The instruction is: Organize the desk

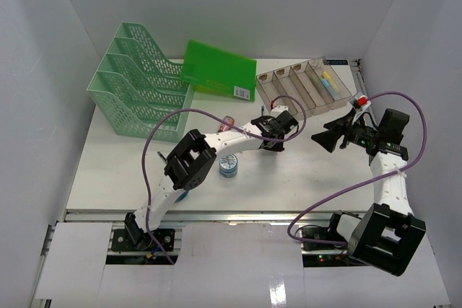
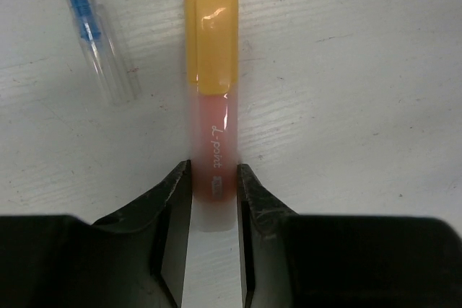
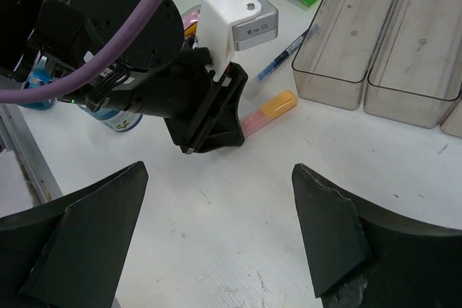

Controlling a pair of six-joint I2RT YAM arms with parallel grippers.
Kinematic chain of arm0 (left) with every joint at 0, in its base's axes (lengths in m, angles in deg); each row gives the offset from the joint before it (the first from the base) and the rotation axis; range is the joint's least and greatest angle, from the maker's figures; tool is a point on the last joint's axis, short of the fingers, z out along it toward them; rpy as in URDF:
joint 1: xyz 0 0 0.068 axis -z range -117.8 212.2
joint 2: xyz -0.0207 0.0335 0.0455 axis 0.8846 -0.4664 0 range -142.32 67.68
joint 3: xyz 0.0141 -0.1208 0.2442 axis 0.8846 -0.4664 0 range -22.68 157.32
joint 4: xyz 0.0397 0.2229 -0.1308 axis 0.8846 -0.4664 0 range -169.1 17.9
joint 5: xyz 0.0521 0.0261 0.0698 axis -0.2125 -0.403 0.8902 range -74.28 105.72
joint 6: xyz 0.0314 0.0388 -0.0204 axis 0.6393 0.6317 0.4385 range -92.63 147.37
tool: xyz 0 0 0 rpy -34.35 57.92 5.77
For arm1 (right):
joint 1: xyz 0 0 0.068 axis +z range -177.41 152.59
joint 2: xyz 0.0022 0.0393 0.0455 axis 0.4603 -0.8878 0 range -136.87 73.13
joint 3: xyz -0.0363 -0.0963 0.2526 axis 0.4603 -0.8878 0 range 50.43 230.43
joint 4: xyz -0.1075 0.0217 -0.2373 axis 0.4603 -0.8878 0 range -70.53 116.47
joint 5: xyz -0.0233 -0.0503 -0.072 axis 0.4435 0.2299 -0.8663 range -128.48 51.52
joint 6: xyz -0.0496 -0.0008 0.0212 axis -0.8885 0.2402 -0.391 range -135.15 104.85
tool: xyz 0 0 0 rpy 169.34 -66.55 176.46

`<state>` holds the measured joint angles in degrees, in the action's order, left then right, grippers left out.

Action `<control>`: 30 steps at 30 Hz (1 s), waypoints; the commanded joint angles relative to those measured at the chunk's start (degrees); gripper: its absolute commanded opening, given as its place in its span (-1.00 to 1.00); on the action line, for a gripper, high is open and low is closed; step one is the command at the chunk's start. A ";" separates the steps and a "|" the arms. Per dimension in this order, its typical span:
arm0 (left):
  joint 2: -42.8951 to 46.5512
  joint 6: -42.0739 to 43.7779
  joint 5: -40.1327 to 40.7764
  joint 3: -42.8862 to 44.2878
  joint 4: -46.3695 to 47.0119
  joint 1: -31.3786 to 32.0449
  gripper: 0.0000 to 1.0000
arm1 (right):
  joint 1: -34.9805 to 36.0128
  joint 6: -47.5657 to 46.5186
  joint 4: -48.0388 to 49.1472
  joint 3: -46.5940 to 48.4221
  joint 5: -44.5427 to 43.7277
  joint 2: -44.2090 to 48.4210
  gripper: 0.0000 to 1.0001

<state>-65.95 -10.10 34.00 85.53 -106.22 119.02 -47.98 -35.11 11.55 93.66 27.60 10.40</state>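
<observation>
Left gripper [image 2: 215,178] is low over the desk [image 1: 274,178], its black fingers set against both sides of a highlighter [image 2: 214,106]. It has the barrel pinched, and the pen lies flat on the white top. The highlighter has a glossy orange-yellow cap and a translucent pink body with printed lettering. Just beside it, up and to the left in the left wrist view, is a clear-barrelled pen [image 2: 94,27] with blue inside, apart from the highlighter. Past the cap sits the clear compartmented tray [image 1: 268,90], made of smooth see-through plastic; small yellow and blue items lie in one far slot. Right gripper [image 3: 216,178] hangs over bare desk, jaws spread wide, holding nothing and pointed at the left wrist. In front of the left arm is a small round blue-and-white tin [image 1: 229,167]. At the back left are a mint-green mesh file rack [image 1: 137,81] and a flat green folder [image 1: 216,70]. The desk surface is scuffed and finely grained.
</observation>
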 commanded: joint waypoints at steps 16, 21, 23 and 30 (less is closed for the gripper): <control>26.79 -9.81 -20.05 -36.46 28.65 0.45 -0.83 | 14.04 18.27 -0.17 -0.98 -17.75 -6.67 0.68; 28.71 -13.20 -25.71 -39.79 37.19 0.39 -0.84 | 18.20 27.44 -0.41 2.56 -22.37 -11.74 0.66; 28.72 -14.42 -26.71 -39.95 39.96 0.40 -0.85 | 19.28 30.10 0.85 3.21 -22.84 -12.42 0.62; 28.61 -16.48 -27.68 -39.42 44.60 0.39 -0.86 | 20.49 36.53 2.47 3.81 -24.79 -15.63 0.40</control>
<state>-41.19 -24.50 8.43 45.89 -67.30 119.25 -27.91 -4.53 11.82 95.15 4.58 -3.81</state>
